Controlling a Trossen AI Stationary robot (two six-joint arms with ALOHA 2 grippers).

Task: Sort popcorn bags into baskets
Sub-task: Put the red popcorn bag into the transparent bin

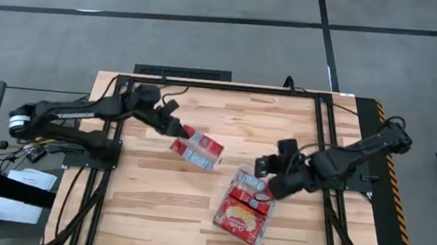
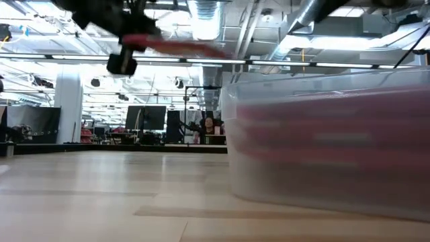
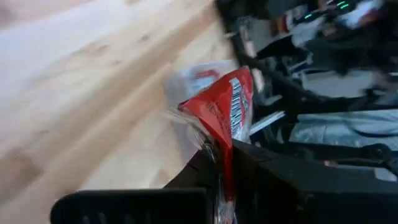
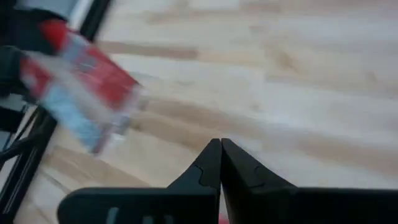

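Popcorn bag, pinched at one end by left gripper, lifted mid-table: carry level over clear tray before release; right gripper, fingers pressed together, beside tray's far rim.

The flat red popcorn packet pinched in the black left jaws carries a white-and-pale-blue label patch and, on its edge, a white panel with a black barcode. Below the black right jaws, the clear, colourless plastic rectangular tray shows red packets with yellow-cream picture panels through its walls. The light, blond wooden table has a plank pattern with darker grain streaks, framed by a black metal frame.
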